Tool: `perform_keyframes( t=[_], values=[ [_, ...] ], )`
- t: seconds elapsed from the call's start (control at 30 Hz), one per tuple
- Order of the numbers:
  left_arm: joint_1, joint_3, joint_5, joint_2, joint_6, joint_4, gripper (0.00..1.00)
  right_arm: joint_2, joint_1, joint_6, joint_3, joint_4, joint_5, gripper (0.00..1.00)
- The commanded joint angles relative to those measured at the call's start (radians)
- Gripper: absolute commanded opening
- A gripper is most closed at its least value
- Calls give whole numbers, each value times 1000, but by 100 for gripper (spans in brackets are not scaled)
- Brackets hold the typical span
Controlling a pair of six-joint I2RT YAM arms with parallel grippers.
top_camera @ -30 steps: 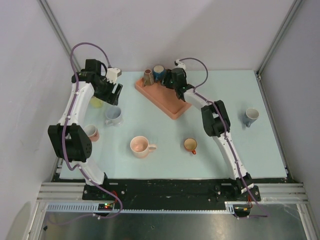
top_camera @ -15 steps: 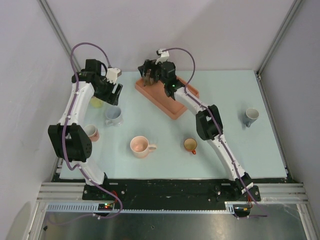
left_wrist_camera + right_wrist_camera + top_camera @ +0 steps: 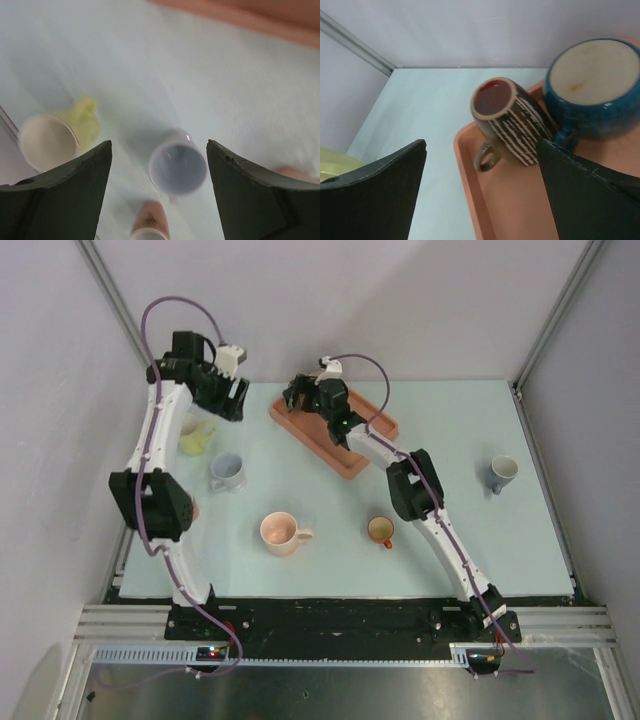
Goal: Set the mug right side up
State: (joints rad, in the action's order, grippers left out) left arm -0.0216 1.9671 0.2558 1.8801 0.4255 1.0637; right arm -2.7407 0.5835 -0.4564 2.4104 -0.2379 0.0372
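Note:
A brown striped mug (image 3: 512, 122) and a blue mug (image 3: 592, 87) stand together at the far left end of the orange tray (image 3: 520, 210). The blue mug shows a flat beige base upward, so it stands upside down. The striped mug shows a dark red round end upward, and its handle points toward the camera. My right gripper (image 3: 481, 145) is open and empty, hovering just above and in front of the striped mug. In the top view the right gripper (image 3: 303, 397) covers both mugs. My left gripper (image 3: 232, 400) is open, empty and raised over the table's far left.
Upright mugs stand on the table: yellow (image 3: 195, 440), lavender (image 3: 227, 472), pink (image 3: 283, 533), small orange (image 3: 381, 531) and grey-blue (image 3: 502, 473). The left wrist view shows the lavender mug (image 3: 177, 167), the yellow mug (image 3: 50, 140) and another pink mug (image 3: 150, 225) below.
My right gripper has swung left along the tray to its far left end, over the two mugs. My left arm has moved a little toward the back wall, uncovering more of the yellow mug.

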Motion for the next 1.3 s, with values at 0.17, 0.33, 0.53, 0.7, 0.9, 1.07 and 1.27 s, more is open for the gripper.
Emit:
perform_keyframes(
  t=[0.17, 0.33, 0.53, 0.7, 0.9, 1.07, 1.27],
  values=[
    [-118, 550, 10, 416, -19, -103, 75, 464, -93, -70, -324, -79, 14, 99],
    [-155, 553, 65, 511, -66, -278, 69, 716, -143, 19, -675, -127, 71, 99],
    [-181, 556, 16, 613, -121, -403, 59, 951, -178, 95, -949, -129, 95, 99],
    [-188, 572, -86, 680, -99, -431, 58, 1033, -181, 152, -1008, -42, 119, 100],
    [-258, 511, -168, 683, 163, -435, 60, 1076, -180, 214, -1032, 10, 156, 99],
    [-282, 508, -310, 726, 287, -427, 55, 1110, -179, 289, -1044, 37, 196, 100],
    [-284, 461, -266, 702, 344, -410, 49, 1135, -178, 364, -1058, 49, 239, 100]
  ],
)
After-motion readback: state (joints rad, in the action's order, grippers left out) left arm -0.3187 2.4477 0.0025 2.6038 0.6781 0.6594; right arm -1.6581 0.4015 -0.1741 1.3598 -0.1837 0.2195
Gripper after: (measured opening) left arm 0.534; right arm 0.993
